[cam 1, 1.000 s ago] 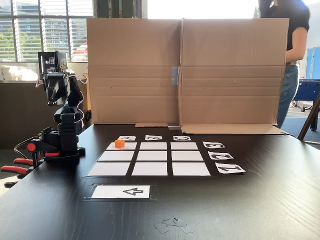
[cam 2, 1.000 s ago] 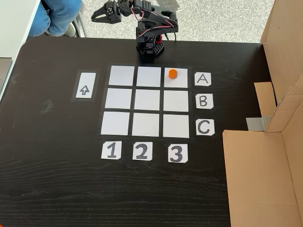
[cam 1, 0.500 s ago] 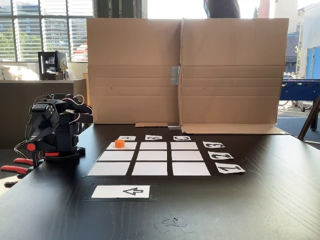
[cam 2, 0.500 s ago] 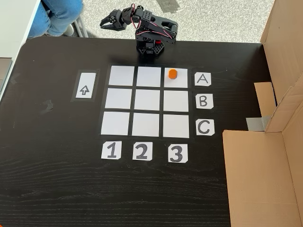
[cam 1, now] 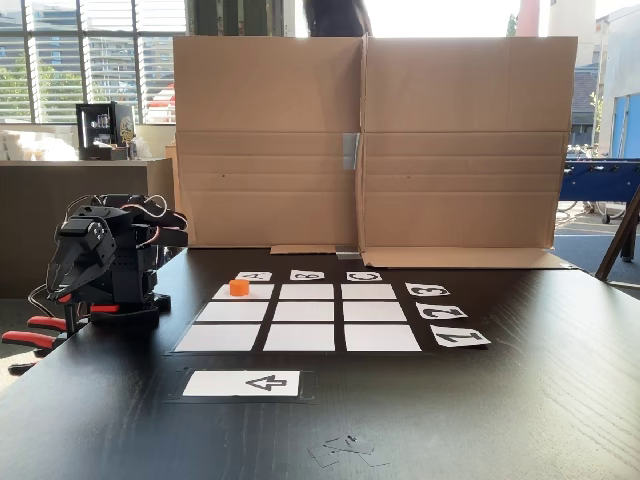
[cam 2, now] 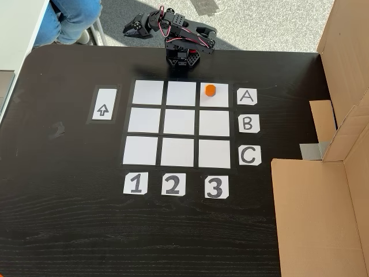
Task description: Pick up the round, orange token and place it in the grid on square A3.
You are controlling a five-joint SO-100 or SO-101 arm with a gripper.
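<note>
The orange token (cam 2: 210,89) rests on square A3 (cam 2: 220,98), the cell of the grid (cam 2: 179,123) next to the A card and above the 3 card. In the low fixed view the token (cam 1: 239,287) stands on the far left cell, square A3 (cam 1: 258,293), of the grid (cam 1: 306,312). My gripper (cam 2: 128,29) hangs folded beyond the table's far edge, well away from the token and holding nothing. Seen from the low fixed view, the gripper (cam 1: 58,285) points down at the left of the arm's base. The gap between its fingers is too dark to read.
A white arrow card (cam 2: 102,109) lies left of the grid. Tall cardboard walls (cam 1: 370,140) close the back, with cardboard flaps (cam 2: 323,202) on the table's right. Red clamps (cam 1: 30,335) hold the arm's base. A person's legs (cam 2: 72,17) are beside the table corner.
The arm has folded down from upright into a low crouch and the gripper has drawn in toward the base. A person behind the cardboard moved left. The token has not moved.
</note>
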